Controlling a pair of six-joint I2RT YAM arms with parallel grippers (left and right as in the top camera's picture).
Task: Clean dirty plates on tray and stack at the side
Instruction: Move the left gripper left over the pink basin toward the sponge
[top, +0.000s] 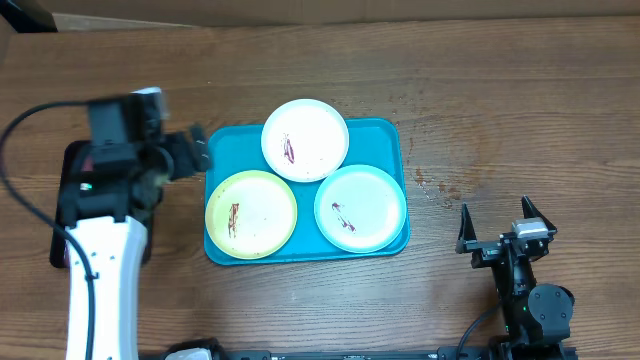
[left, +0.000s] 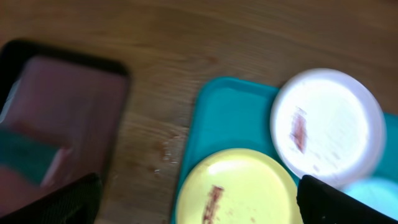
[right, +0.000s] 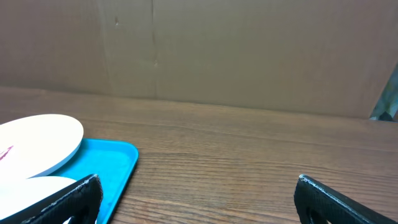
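The turquoise tray (top: 385, 135) lies mid-table and holds three plates with dark red smears: white (top: 305, 140) at the back, yellow-green (top: 251, 213) front left, pale mint (top: 360, 207) front right. My left gripper (top: 198, 150) is open and empty, hovering just off the tray's left rim. In the left wrist view its jaws (left: 199, 208) span the yellow-green plate (left: 239, 186), with the white plate (left: 326, 124) and the tray (left: 224, 118) beyond. My right gripper (top: 495, 222) is open and empty, well above the table right of the tray. Its view (right: 199, 202) shows the tray corner (right: 115, 162) and the white plate (right: 37, 143).
A black-rimmed maroon tray (left: 68, 106) sits left of the turquoise tray, partly under my left arm (top: 70, 165). A teal pad (left: 28, 158) lies on it. A cardboard wall (right: 249, 50) stands behind the table. A small stain (top: 432, 185) marks the wood right of the tray.
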